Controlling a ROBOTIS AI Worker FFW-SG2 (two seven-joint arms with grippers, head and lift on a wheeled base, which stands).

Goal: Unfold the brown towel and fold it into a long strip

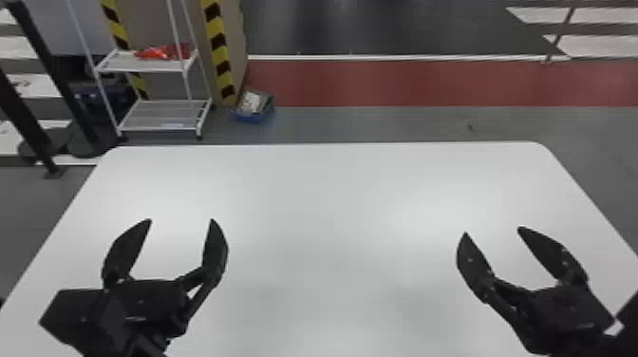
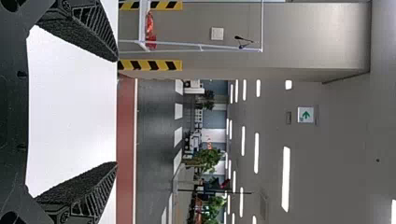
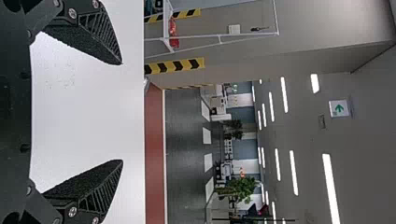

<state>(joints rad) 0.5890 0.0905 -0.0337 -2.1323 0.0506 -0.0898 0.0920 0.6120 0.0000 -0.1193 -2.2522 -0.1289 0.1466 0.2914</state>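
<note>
The left gripper [image 1: 181,220] is over the left part of the white desk [image 1: 332,209], its two flat black fingers spread wide with the tips pointing toward the desk's far edge. The right gripper [image 1: 492,230] is over the right part of the desk, also spread, its tips well apart and the whole gripper angled inward toward the robot's left. The two grippers are well apart from each other, with white desk surface showing between them. In the left wrist view the left gripper [image 2: 116,112] has its rough inner pads [image 2: 77,35] facing each other across a wide gap, and white desktop shows through it; in the right wrist view the right gripper [image 3: 122,112] stands spread in the same way — desktop visible between its ribbed fingers too. Past the desk's far edge, on the left, a white rack [image 1: 156,116] stands on the floor with a red item [image 1: 164,51] on its upper shelf. Just beside the rack is a column with yellow-and-black striping [image 1: 217,42], and near its foot a blue box [image 1: 254,115] with something pale in it rests on the grey floor. Farther off, a red floor band [image 1: 403,83] edged by a white line runs across — and the wrist views take in a green-arrow sign [image 2: 306,115], long ceiling lights [image 2: 286,179] and leafy plants [image 3: 238,189].
</note>
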